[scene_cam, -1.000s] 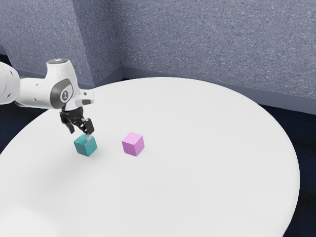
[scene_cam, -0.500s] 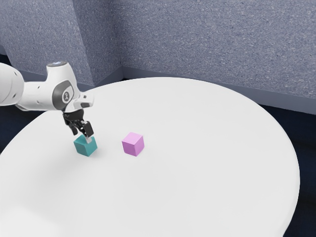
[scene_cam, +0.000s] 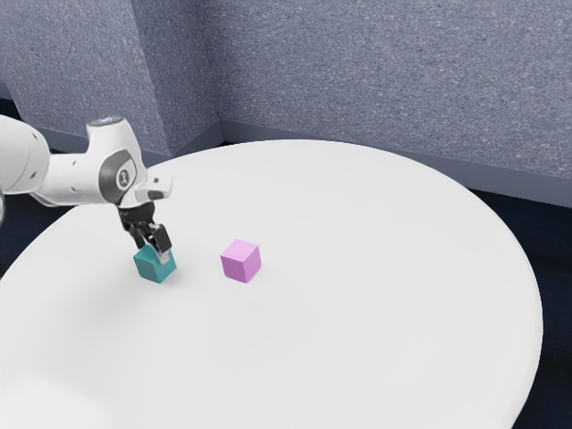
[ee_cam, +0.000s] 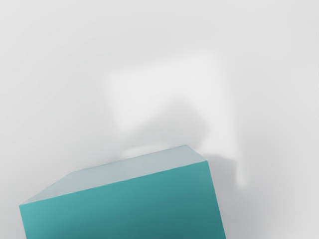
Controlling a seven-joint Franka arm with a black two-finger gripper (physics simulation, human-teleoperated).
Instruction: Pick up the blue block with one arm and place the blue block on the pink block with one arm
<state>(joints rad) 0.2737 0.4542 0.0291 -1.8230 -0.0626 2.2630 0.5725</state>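
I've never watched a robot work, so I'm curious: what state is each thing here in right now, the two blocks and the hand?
blue block: resting flat on the table, not lifted, just under the hand.
pink block: flat on the table, apart from the blue block, nothing on top.
hand: down at the blue block's top; whether it grips is unclear.

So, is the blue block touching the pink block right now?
Apart. The exterior view shows a strip of bare white table between the blue block and the pink block.
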